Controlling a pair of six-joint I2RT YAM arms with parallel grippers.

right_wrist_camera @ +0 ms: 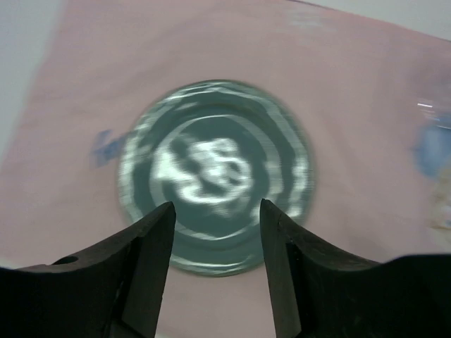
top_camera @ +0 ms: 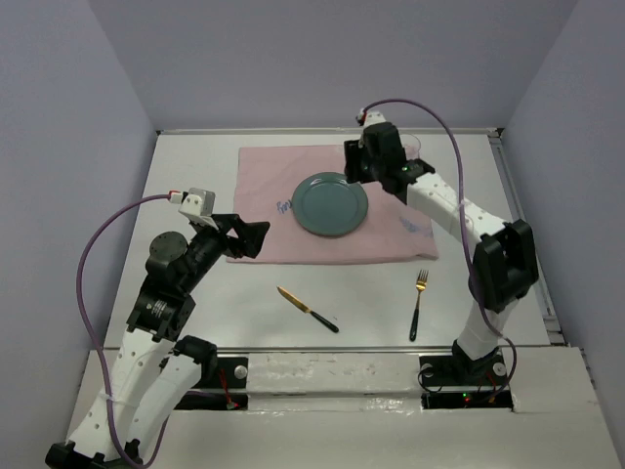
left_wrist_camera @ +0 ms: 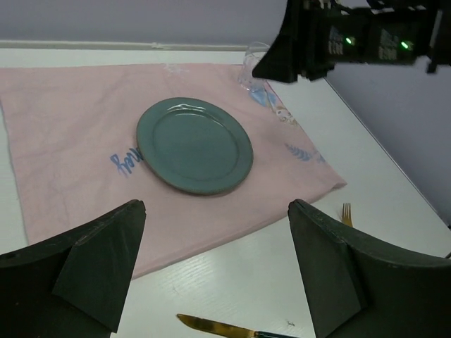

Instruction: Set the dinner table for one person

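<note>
1. Top external view: The dinner table (top_camera: 195,195) is a flat white top with a metal rim and fills the working area. A soft pink cloth placemat (top_camera: 264,186) lies toward its far edge, and a round teal plate (top_camera: 332,203) sits on it, probably as the centre of the setting. A gold-bladed, dark-handled knife (top_camera: 308,310) and a gold-tined fork (top_camera: 419,303) lie on bare table near the near edge, apparently not yet placed. The right gripper (top_camera: 354,168) hangs by the plate's far rim, beside a clear glass (top_camera: 410,147). The left gripper (top_camera: 256,237) is at the placemat's left near corner.

2. Left wrist view: The left gripper (left_wrist_camera: 216,208) is spread wide and holds nothing. Its matte dark fingers (left_wrist_camera: 99,260) frame the glossy, raised-rim plate (left_wrist_camera: 194,144). The knife tip (left_wrist_camera: 218,327) shows just below.

3. Right wrist view: The right gripper (right_wrist_camera: 216,206) is parted with nothing between the jaws. It is poised above the plate (right_wrist_camera: 211,162), which is blurred, with smeared highlights.
</note>
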